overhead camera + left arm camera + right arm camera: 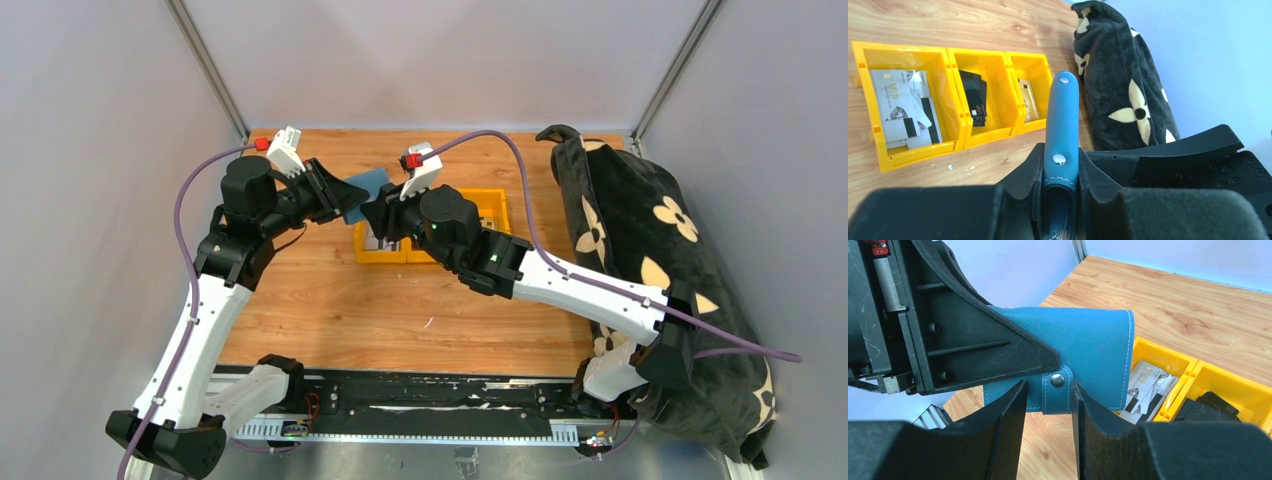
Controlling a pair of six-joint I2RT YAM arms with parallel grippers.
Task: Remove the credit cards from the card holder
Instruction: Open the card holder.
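The slate-blue card holder (pixel 366 189) (pixel 1063 120) (pixel 1093 347) hangs above the table, shut, with my left gripper (pixel 335 196) (pixel 1061 167) shut on one end of it. Its small tab (pixel 1057 391) with a metal snap points down between the fingers of my right gripper (pixel 385 216) (pixel 1048 396), which stands open around the tab. Whether the right-hand finger touches the tab's edge I cannot tell. Loose credit cards lie in the yellow bins: pale ones (pixel 903 107) (pixel 1148 385), dark ones (pixel 975 97) and another (pixel 1027 97). Any cards inside the holder are hidden.
A row of three joined yellow bins (pixel 495 197) (pixel 955 102) (pixel 1193 371) sits on the wooden table just below the holder. A black cushion with cream flowers (pixel 640 250) (pixel 1118 75) lies along the table's right edge. Grey walls enclose the table.
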